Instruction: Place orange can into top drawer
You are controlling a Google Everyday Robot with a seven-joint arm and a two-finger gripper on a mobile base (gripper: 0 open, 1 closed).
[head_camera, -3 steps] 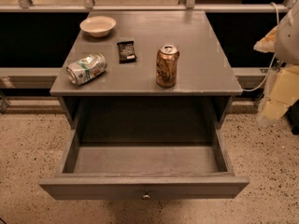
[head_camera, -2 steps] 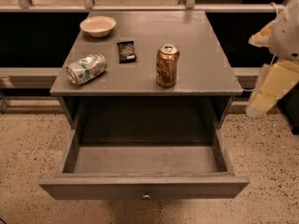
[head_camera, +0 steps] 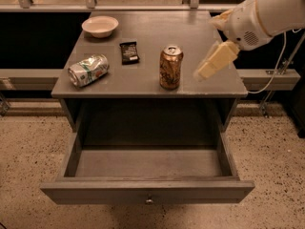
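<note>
Orange can (head_camera: 171, 67) upright on cabinet top (head_camera: 147, 30), just beside parted fingers (head_camera: 214, 61), untouched.

The orange can (head_camera: 171, 67) is glossy metal; the top drawer (head_camera: 147, 190), matt grey with a small shiny metal knob (head_camera: 149, 200). The gripper (head_camera: 204, 69), smooth cream plastic, hangs at the can's three o'clock.
</note>
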